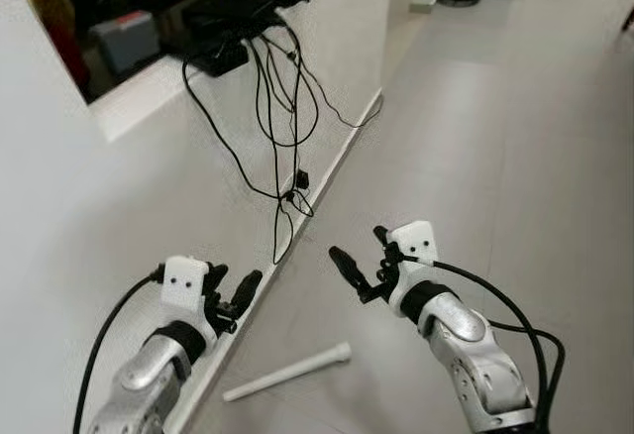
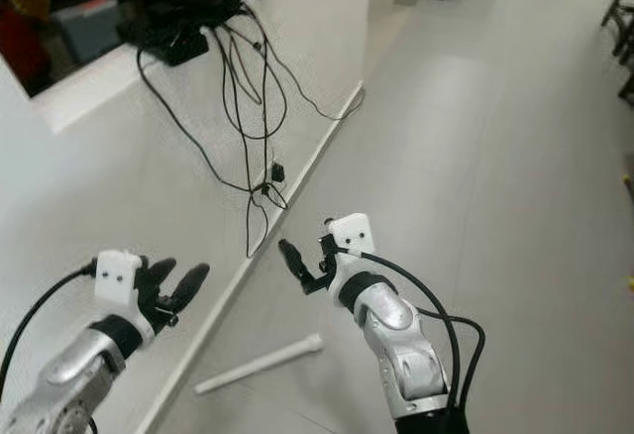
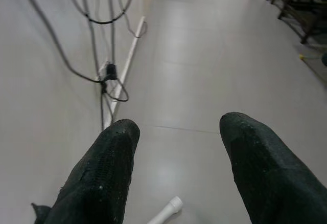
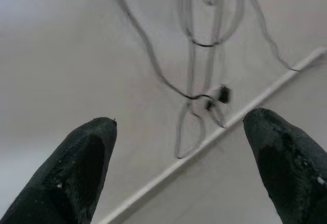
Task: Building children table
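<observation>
Left eye view: black cables [image 1: 267, 107] hung down the wall above a white leg [image 1: 287, 372] lying on the floor; left end effector [image 1: 234, 297] and right end effector [image 1: 359, 261] hovered released.

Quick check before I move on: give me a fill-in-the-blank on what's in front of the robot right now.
1. The white leg lies on the ____.
2. Both the left gripper and the right gripper have their jaws ____.
3. Black cables hang down the ____.
4. Each gripper holds ____.

Missing words: floor; open; wall; nothing
</observation>
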You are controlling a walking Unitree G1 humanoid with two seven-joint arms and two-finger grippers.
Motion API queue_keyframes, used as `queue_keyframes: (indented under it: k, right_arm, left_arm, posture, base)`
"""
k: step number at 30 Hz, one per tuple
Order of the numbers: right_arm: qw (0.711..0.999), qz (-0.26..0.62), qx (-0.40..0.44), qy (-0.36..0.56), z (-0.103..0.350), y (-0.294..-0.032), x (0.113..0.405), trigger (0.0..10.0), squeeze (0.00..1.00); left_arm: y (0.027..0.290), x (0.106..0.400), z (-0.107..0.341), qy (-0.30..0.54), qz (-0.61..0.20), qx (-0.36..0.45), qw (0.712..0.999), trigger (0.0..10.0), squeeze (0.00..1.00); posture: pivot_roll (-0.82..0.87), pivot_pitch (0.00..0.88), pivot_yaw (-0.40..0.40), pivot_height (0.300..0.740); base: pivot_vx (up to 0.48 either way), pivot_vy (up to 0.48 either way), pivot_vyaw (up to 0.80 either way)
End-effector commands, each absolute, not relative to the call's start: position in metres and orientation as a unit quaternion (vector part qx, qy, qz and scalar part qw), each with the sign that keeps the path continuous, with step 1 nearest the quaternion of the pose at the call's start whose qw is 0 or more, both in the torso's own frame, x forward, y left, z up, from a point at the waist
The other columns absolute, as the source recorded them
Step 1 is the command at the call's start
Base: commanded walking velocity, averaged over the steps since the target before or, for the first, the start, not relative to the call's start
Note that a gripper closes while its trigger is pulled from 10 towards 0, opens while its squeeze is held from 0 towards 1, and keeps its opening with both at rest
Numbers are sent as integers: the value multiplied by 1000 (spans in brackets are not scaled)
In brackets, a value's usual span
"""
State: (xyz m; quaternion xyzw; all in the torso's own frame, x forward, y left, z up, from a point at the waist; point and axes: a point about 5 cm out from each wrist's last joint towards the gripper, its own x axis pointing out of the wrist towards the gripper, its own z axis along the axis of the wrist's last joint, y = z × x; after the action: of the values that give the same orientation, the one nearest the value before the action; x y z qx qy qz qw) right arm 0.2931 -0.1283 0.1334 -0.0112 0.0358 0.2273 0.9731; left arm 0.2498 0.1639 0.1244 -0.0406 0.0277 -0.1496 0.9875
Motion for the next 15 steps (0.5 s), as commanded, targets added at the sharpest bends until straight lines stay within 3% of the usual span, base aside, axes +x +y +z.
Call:
queue_keyframes:
  k: [1, 10, 15]
  right_arm:
    - [974, 221, -14, 49, 129, -129, 293, 10000, 0]
    - [984, 169, -44, 37, 131, -146, 296, 10000, 0]
    - [985, 159, -36, 50, 127, -150, 294, 10000, 0]
  left_arm:
    - [167, 247, 123, 34, -145, -23, 989, 10000, 0]
    - [175, 247, 118, 39, -101, -14, 994, 10000, 0]
    - [175, 247, 117, 40, -101, -9, 994, 10000, 0]
  posture:
    - [-51, 124, 48, 740]
    - [-51, 117, 49, 740]
    - [-51, 115, 52, 740]
  base:
    - [0, 0, -800]
    - [0, 0, 0]
    - [0, 0, -800]
